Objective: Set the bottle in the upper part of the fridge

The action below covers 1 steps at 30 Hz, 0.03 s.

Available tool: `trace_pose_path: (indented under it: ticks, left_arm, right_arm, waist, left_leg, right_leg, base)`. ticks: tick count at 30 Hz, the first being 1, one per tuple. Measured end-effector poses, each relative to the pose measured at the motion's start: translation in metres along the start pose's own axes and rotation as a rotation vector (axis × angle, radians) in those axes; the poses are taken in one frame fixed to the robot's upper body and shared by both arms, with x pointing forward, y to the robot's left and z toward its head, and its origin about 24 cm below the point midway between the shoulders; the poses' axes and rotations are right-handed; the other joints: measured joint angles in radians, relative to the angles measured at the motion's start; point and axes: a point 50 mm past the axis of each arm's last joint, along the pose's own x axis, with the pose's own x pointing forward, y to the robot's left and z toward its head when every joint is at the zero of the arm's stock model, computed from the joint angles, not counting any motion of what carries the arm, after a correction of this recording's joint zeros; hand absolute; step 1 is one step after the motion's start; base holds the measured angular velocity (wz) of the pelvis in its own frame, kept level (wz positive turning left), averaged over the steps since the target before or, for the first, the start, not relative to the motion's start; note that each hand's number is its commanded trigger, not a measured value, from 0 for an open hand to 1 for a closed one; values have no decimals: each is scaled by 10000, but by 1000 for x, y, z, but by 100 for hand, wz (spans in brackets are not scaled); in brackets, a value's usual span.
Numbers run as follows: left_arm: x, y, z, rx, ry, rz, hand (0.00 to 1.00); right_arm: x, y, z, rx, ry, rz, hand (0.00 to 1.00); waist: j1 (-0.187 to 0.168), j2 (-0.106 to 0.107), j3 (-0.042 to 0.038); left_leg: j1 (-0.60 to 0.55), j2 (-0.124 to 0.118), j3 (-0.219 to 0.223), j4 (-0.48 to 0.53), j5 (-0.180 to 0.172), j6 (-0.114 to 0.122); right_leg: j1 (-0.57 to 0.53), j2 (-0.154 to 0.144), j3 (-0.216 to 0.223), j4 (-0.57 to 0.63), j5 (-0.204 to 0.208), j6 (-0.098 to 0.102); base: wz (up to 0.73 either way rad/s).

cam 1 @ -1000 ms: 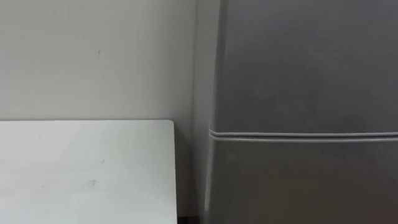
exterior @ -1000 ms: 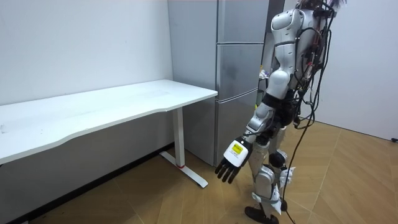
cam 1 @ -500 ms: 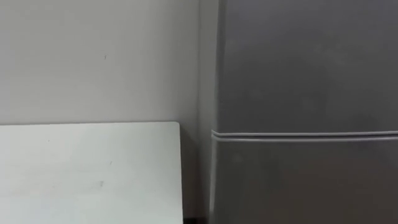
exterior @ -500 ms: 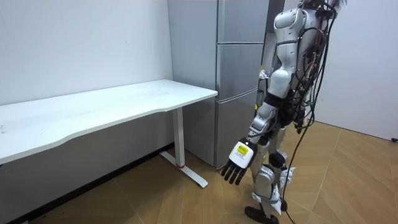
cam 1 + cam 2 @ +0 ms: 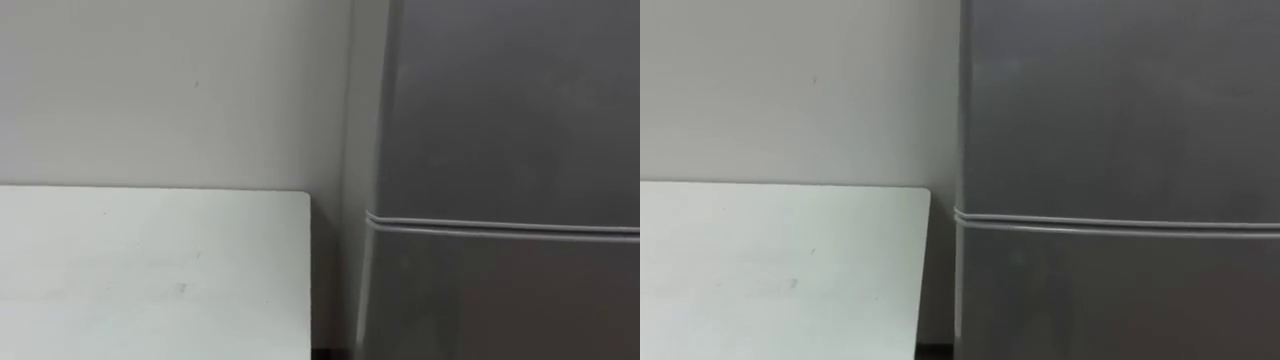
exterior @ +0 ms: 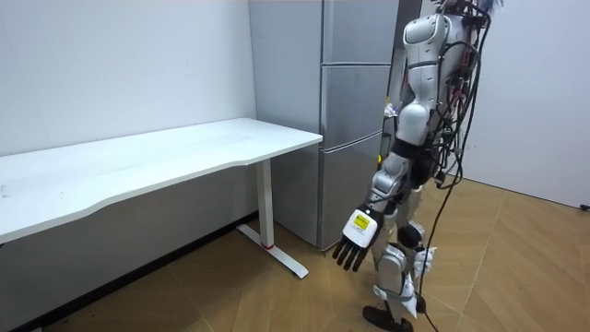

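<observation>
My eye views are dim and flat; the white table (image 5: 150, 270) is brightest, with shadow beside the fridge (image 5: 500, 120). The room view is evenly lit.

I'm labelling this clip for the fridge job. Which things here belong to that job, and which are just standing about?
Job: fridge, doors shut; left hand, fingers open, holding nothing.
Standing about: white table.

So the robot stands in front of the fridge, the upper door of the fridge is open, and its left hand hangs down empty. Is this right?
Not quite. The upper door of the fridge is shut, flush with the lower door, as the left eye view shows. The rest holds: the robot stands in front of the fridge and its left hand hangs down, open and empty.
</observation>
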Motion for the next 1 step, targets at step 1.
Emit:
trace_pose_path:
  ticks: [1]
  left_arm:
    - [0, 0, 1, 18, -33, -10, 0]
  right_arm:
    - [0, 1, 1, -79, -14, 43, 0]
  waist:
    - [3, 2, 0]
  left_leg:
    - [-1, 6, -2, 0, -10, -4]
  right_leg:
    - [1, 5, -4, 0, 0, 0]
  base:
    - [0]
